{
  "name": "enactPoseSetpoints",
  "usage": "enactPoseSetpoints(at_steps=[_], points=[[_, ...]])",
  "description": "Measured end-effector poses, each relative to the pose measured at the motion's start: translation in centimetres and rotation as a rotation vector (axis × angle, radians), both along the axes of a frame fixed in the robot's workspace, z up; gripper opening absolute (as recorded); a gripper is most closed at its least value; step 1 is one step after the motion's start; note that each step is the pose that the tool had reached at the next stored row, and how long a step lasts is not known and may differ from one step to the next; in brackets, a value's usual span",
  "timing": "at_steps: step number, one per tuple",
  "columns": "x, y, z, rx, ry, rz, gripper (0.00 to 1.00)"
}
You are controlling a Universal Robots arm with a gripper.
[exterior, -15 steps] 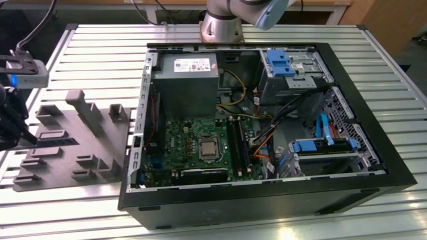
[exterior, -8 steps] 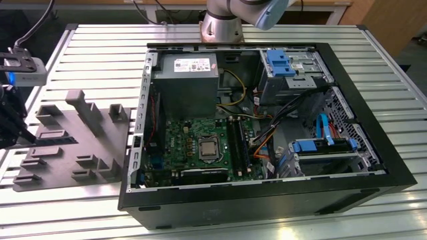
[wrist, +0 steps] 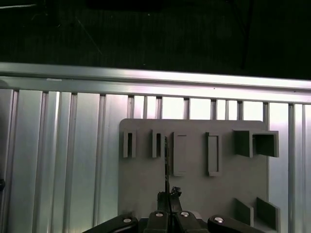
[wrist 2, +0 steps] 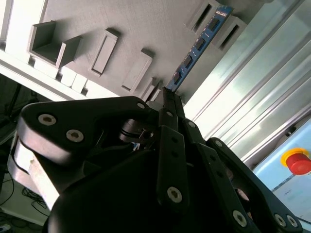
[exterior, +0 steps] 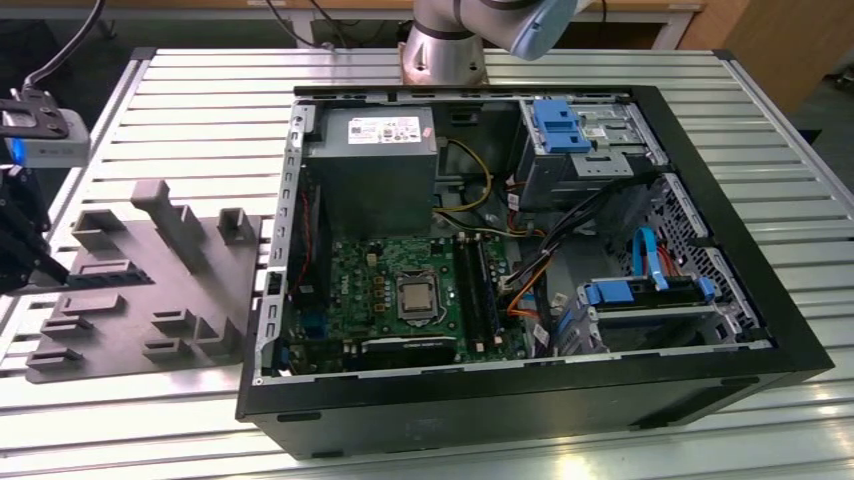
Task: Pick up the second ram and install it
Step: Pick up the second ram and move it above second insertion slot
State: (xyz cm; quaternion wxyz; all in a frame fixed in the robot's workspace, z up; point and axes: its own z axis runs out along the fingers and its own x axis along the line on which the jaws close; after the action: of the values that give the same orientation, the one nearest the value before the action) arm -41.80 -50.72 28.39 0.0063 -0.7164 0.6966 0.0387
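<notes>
Gripper [wrist 2: 168, 94] clamped on one second ram [wrist 2: 197, 48], at one grey tray [wrist 2: 121, 29]

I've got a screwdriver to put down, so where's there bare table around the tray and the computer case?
Bare slats lie on the table between the grey tray and the far edge, and along the case at the exterior view's right. Crowded: the tray, where the end effector grips the second ram, and the narrow tray-to-case gap.
</notes>
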Motion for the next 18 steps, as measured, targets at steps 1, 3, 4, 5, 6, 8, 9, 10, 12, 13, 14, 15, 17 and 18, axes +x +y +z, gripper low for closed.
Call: enactPoseSetpoints(at_steps=[1, 3, 4, 5, 6, 8, 9, 10, 12, 13, 14, 15, 17, 18], points=[[0.0, 0.0, 0.07, 0.0011, 0.0, 0.0, 0.12], [0.0, 0.0, 0.23, 0.0036, 0.0, 0.0, 0.12], [0.0, 0.0, 0.3, 0.0048, 0.0, 0.0, 0.12], [0.0, 0.0, 0.4, 0.0058, 0.0, 0.0, 0.12], [0.0, 0.0, 0.47, 0.0065, 0.0, 0.0, 0.12], [0.0, 0.0, 0.61, 0.0084, -0.0001, 0.0, 0.12], [0.0, 0.0, 0.68, 0.0093, 0.0, 0.0, 0.12], [0.0, 0.0, 0.74, 0.0101, -0.0001, 0.0, 0.12], [0.0, 0.0, 0.85, 0.0113, -0.0001, 0.0, 0.12], [0.0, 0.0, 0.91, 0.0116, 0.0, 0.0, 0.12], [0.0, 0.0, 0.95, 0.012, 0.0, 0.0, 0.12], [0.0, 0.0, 0.99, 0.0125, -0.0001, 0.0, 0.12], [0.0, 0.0, 1.1, 0.0134, 0.0, 0.0, 0.12], [0.0, 0.0, 1.14, 0.0137, 0.0, 0.0, 0.12]])
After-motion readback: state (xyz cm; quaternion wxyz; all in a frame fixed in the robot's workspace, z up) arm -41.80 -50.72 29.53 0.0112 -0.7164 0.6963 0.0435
